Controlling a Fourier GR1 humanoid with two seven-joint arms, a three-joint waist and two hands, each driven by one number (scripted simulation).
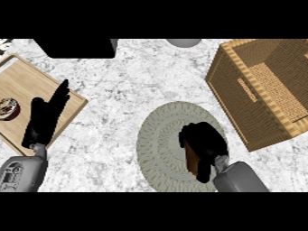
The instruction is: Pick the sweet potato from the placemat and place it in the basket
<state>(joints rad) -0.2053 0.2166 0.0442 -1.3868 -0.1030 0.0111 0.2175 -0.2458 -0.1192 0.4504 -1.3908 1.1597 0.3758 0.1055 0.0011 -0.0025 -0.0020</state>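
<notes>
One black right hand (205, 143) curled round the brownish, stiff-looking sweet potato (192, 159) (mostly hidden, likely best grasped mid-body) above the round grey placemat (160, 135).

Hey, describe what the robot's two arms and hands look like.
Both forearms are smooth grey casings. The left forearm has recessed panel markings on its shell; the right forearm looks plain and rounded. Each ends in a black hand: left hand, right hand. No cables or sleeves show.

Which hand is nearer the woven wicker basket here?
Right. The right hand is over the round grey placemat, curled on the brown sweet potato, just left of the woven wicker basket; the left hand rests over the wooden board, far left.
</notes>
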